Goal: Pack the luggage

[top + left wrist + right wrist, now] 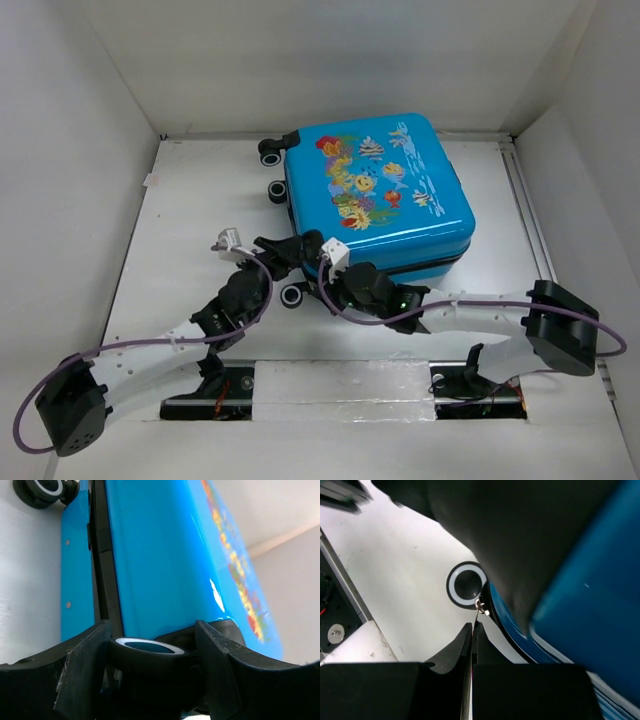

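— Where was the luggage (385, 185)?

— Flat on the white table (200, 200), toward the back wall. It was closed, fish-print side up, with its wheels on the left side.

— And the left gripper (153, 627)?

— At the near left corner of the case. Its jaws stood wide, with a black caster wheel (147, 652) sitting between the fingers (85, 665). Whether the pads actually touched the wheel, I couldn't tell. The black zip seam (102, 555) ran up the blue shell just beyond it.

— The right gripper (472, 630)?

— Just beside the left one, at the case's near edge. Its fingertips were pinched together on the thin tab of a small metal zip pull (480, 607) at the seam. A second wheel (466, 585), white-ringed, showed just past the pull. A dark blurred shape filled the top of that wrist view, and I couldn't say what it was.
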{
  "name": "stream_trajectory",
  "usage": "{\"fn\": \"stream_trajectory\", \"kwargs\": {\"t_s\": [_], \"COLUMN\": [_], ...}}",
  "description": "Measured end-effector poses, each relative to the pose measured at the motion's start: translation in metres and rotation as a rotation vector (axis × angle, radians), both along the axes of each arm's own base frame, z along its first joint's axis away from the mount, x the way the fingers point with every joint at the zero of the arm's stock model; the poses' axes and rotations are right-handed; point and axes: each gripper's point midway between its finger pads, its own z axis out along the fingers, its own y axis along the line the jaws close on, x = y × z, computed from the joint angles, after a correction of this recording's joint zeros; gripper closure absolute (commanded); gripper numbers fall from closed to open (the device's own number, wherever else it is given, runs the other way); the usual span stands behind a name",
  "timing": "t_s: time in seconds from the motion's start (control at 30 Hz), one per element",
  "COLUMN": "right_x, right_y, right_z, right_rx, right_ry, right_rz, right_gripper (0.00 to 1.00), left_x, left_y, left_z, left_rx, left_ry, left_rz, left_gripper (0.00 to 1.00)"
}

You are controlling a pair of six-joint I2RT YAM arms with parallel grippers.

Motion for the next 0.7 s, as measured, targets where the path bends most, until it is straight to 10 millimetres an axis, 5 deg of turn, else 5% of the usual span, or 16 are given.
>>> {"fn": "stream_trajectory", "kwargs": {"t_s": [0.07,0.1,0.13,0.17,0.27,0.4,0.53,0.6,0.7], "right_x": [-0.003,-0.006,-0.008,-0.009,-0.014,-0.018,-0.018,-0.019,-0.020], "right_y": [-0.007,-0.012,-0.017,-0.022,-0.031,-0.034,-0.035,-0.036,-0.037], "right_z": [0.001,0.000,-0.001,-0.002,-0.002,-0.003,0.000,-0.001,-0.001], "right_rx": [0.021,0.036,0.047,0.057,0.096,0.133,0.148,0.151,0.153], "right_ry": [-0.002,0.002,0.008,0.012,0.029,0.054,0.065,0.069,0.074], "right_rz": [-0.006,-0.013,-0.021,-0.028,-0.045,-0.058,-0.065,-0.068,-0.069], "right_gripper": [1.00,1.00,1.00,1.00,1.00,1.00,1.00,1.00,1.00], "left_x": [-0.004,-0.008,-0.011,-0.014,-0.014,0.030,0.119,0.156,0.198], "left_y": [-0.003,-0.007,-0.012,-0.017,-0.033,-0.029,0.033,0.072,0.121], "left_z": [0.003,0.005,0.007,0.009,0.021,0.065,0.122,0.128,0.102], "left_rx": [0.081,0.128,0.173,0.214,0.280,0.259,0.131,0.062,0.003], "left_ry": [0.013,0.019,0.023,0.026,0.020,-0.015,-0.064,-0.075,-0.015], "left_rz": [-0.021,-0.047,-0.077,-0.104,-0.167,-0.092,0.114,0.185,0.244], "left_gripper": [0.97,0.82,0.48,0.30,0.00,0.00,0.03,0.06,0.06]}}
